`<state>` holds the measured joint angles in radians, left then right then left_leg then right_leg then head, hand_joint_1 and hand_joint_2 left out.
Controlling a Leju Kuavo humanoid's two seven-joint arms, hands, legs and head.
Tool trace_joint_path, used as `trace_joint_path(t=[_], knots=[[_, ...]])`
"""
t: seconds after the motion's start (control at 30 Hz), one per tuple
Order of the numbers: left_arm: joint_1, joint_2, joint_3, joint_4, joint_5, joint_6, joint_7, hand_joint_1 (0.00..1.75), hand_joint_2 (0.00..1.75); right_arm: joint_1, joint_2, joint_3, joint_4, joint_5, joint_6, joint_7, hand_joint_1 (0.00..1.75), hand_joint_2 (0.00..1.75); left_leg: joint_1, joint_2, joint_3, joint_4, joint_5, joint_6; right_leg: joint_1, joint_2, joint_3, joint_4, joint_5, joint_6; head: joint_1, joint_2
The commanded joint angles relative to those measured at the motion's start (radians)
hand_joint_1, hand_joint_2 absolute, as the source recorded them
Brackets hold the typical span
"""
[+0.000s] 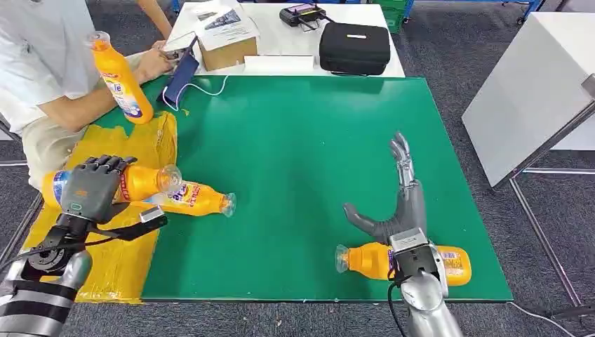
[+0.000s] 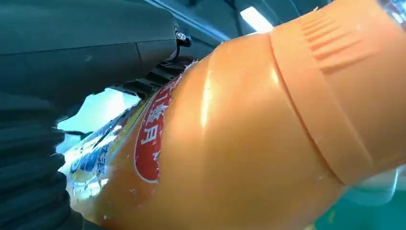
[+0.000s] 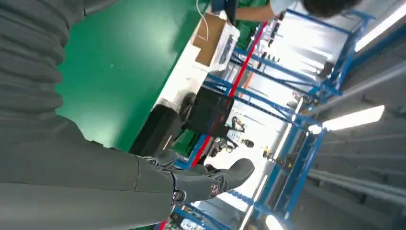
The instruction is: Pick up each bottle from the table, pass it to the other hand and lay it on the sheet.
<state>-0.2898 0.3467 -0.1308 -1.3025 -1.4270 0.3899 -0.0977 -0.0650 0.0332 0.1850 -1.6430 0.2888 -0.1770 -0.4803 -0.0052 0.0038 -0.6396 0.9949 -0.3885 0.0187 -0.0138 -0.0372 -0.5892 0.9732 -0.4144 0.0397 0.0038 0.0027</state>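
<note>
Right at the near edge of the green table lies an orange bottle on its side. Its clear cap end points toward the left edge, and its long side runs along the near edge. Part of its middle is hidden behind the wrist of the right hand. That hand is open and holds nothing; its fingers are spread and point toward the far edge. This bottle lies just behind the right hand, close to the wrist, so the right hand is much nearer to it than the left hand is, and I think it must come back and down to reach it. Over at the left edge, the left hand is wrapped around the held bottle, above the yellow sheet that covers that side of the table. The held bottle's cap end points toward the middle of the table. It is well above the sheet. Another orange bottle lies below it, near the sheet's edge. A person at the far left corner has one more bottle standing upright in front of them.
</note>
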Motion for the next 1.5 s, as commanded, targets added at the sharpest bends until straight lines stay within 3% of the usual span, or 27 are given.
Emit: trace_joint_path(t=[0.03, 0.43, 0.87, 0.9, 0.93, 1.17, 1.5], knots=[[-0.072, 0.019, -0.058, 0.250, -0.039, -0.042, 0.021, 1.75, 1.75, -0.029, 0.002, -0.050, 0.026, -0.008, 0.004, 0.000, 0.00, 1.75, 0.002, -0.001, 0.007, 0.000, -0.003, -0.002, 0.001, 0.003, 0.008, -0.001, -0.003, -0.002, 0.000, 0.000], [0.013, 0.021, -0.106, 0.198, 0.014, -0.096, -0.009, 1.75, 1.75, -0.027, -0.001, -0.082, 0.032, -0.015, 0.010, 0.003, 0.00, 1.75, 0.000, 0.000, 0.002, 0.000, -0.001, -0.001, 0.000, 0.002, 0.002, -0.001, -0.001, -0.001, 0.000, 0.000], [0.017, -0.090, -0.219, 0.211, -0.001, -0.081, 0.029, 1.75, 1.75, -0.044, 0.010, -0.073, 0.065, 0.003, 0.019, 0.012, 0.00, 1.75, 0.001, -0.002, 0.007, 0.000, -0.003, -0.002, 0.001, 0.002, 0.009, -0.002, -0.003, -0.001, 0.000, 0.000], [0.014, -0.102, -0.227, 0.216, -0.004, -0.063, 0.037, 0.07, 1.75, -0.044, 0.012, -0.073, 0.065, 0.006, 0.018, 0.014, 0.00, 1.75, 0.000, -0.002, 0.004, -0.001, -0.001, -0.001, 0.000, 0.001, 0.005, -0.002, -0.001, -0.001, 0.000, 0.000], [0.012, -0.111, -0.229, 0.215, -0.004, -0.056, 0.044, 0.00, 1.75, -0.044, 0.013, -0.072, 0.066, 0.007, 0.018, 0.015, 0.00, 1.75, 0.001, -0.002, 0.007, 0.000, -0.003, -0.002, 0.001, 0.002, 0.009, -0.002, -0.003, -0.001, 0.000, 0.000], [0.011, -0.150, -0.200, 0.193, 0.020, -0.005, 0.068, 0.00, 1.75, -0.034, 0.019, -0.063, 0.066, 0.013, 0.012, 0.019, 0.00, 1.75, 0.001, -0.002, 0.005, 0.000, -0.002, -0.001, 0.001, 0.002, 0.006, -0.001, -0.002, -0.001, 0.000, 0.000], [0.011, -0.150, -0.200, 0.193, 0.020, -0.005, 0.068, 0.00, 1.75, -0.034, 0.019, -0.063, 0.066, 0.013, 0.012, 0.019, 0.00, 1.75, 0.001, -0.001, 0.003, 0.000, -0.001, -0.001, 0.001, 0.002, 0.004, -0.001, -0.001, -0.001, 0.000, 0.000]])
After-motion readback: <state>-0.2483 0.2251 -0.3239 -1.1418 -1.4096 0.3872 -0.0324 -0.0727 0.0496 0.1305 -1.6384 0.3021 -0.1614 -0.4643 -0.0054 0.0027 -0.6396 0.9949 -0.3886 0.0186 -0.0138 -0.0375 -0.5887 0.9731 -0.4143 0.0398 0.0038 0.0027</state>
